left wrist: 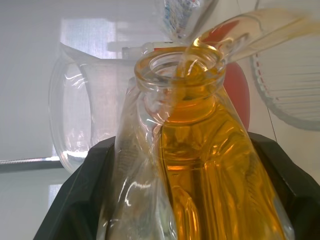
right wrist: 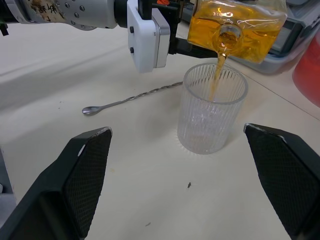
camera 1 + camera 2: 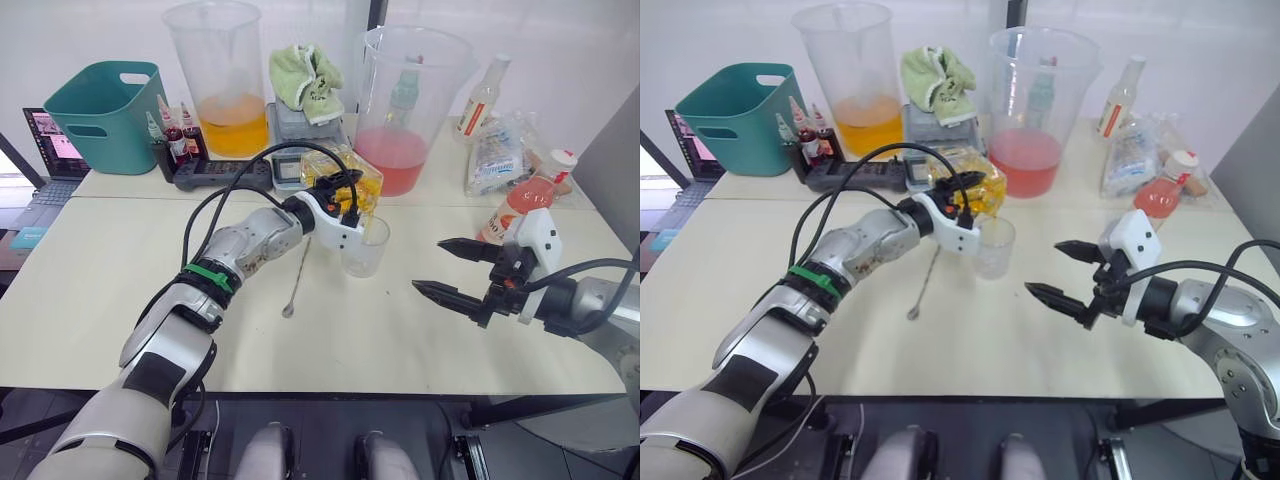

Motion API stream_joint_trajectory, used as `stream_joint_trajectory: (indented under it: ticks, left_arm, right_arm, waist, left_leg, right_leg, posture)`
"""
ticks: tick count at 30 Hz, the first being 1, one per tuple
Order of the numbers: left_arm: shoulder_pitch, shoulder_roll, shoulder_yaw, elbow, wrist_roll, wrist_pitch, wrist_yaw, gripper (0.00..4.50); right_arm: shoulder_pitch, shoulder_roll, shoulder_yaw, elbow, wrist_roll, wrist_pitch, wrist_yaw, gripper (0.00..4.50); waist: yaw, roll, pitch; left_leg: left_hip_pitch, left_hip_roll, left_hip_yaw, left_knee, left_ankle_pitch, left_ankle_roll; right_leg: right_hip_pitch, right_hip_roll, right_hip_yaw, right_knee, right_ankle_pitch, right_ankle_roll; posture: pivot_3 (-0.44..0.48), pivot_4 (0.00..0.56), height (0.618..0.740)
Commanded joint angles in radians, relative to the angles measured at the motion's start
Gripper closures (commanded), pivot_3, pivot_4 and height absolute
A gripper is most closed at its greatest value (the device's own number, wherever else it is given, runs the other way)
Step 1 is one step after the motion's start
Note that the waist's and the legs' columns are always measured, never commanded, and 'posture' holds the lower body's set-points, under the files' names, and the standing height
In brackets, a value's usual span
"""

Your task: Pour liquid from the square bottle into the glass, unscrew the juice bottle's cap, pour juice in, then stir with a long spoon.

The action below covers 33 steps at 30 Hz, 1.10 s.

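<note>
A teal bin [image 3: 105, 112] stands at the far left of the tabletop [image 3: 100, 290], with a tall beaker of orange liquid [image 3: 218, 75] behind the work area. The long spoon [image 3: 296, 280] lies flat just left of the glass [image 3: 365, 246]. The left claw [image 3: 345, 195] is clamped on the square bottle [image 2: 235, 27], tipped mouth-down above the glass as a thin stream of yellow liquid falls in. Farther right, the right claw [image 3: 452, 270] hovers above the tabletop, fingers spread wide and holding nothing. The juice bottle [image 3: 525, 200], white cap [image 3: 563, 158] on, stands behind it near the right edge.
</note>
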Motion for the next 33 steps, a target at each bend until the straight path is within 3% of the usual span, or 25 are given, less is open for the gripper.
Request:
stream_joint_trajectory:
  ticks: [1, 8, 13, 24, 28, 33]
  left_arm:
    - [-0.067, 0.012, 0.028, -0.089, 0.002, -0.014, 0.070, 1.70]
    - [-0.063, 0.009, 0.042, -0.084, -0.019, -0.001, 0.047, 1.70]
    - [-0.041, -0.025, 0.106, -0.082, -0.176, 0.032, -0.068, 1.70]
    - [-0.011, -0.042, 0.199, -0.195, -0.383, 0.110, -0.233, 1.70]
    - [0.028, -0.056, 0.269, -0.269, -0.517, 0.210, -0.328, 1.70]
    - [0.094, -0.082, 0.406, -0.395, -0.703, 0.477, -0.395, 1.70]
  right_arm:
    - [-0.014, -0.008, -0.018, -0.025, 0.012, -0.003, -0.003, 0.01]
    - [-0.010, -0.008, -0.012, -0.019, 0.007, -0.012, 0.005, 0.01]
    - [-0.009, -0.007, -0.004, -0.012, -0.002, -0.020, 0.013, 0.01]
    - [-0.023, -0.003, 0.011, 0.006, -0.002, -0.026, 0.036, 0.01]
    - [-0.043, -0.001, 0.025, 0.025, -0.002, -0.035, 0.060, 0.01]
    - [-0.108, 0.001, 0.068, 0.066, -0.003, -0.039, 0.095, 0.01]
  waist:
    - [0.000, 0.000, 0.000]
    - [0.001, 0.000, 0.000]
    - [0.001, 0.000, 0.000]
    - [0.000, 0.000, 0.000]
    - [-0.002, 0.000, 0.000]
    - [-0.012, 0.000, 0.000]
  left_leg:
    - [0.000, 0.000, 0.000, 0.000, 0.000, 0.000]
    - [0.000, 0.000, 0.000, 0.000, 0.000, 0.000]
    - [0.000, 0.000, 0.000, 0.000, 0.000, 0.000]
    - [0.000, -0.001, 0.000, 0.000, 0.000, 0.000]
    - [0.000, -0.001, 0.000, 0.001, 0.000, 0.000]
    - [0.000, 0.000, -0.001, 0.001, 0.000, 0.000]
  right_leg:
    - [0.000, 0.000, 0.000, 0.000, 0.000, 0.000]
    - [0.000, 0.000, 0.000, 0.000, 0.000, 0.000]
    - [0.000, -0.001, 0.000, 0.000, 0.000, 0.000]
    - [0.000, -0.001, 0.000, 0.001, 0.000, 0.000]
    - [0.000, -0.001, 0.000, 0.001, 0.000, 0.000]
    - [0.000, -0.001, 0.000, 0.001, 0.000, 0.000]
  posture:
    - [0.000, 0.150, 0.740]
    - [0.000, 0.150, 0.740]
    - [0.000, 0.150, 0.740]
    - [0.000, 0.150, 0.740]
    - [0.000, 0.150, 0.740]
    - [0.000, 0.150, 0.740]
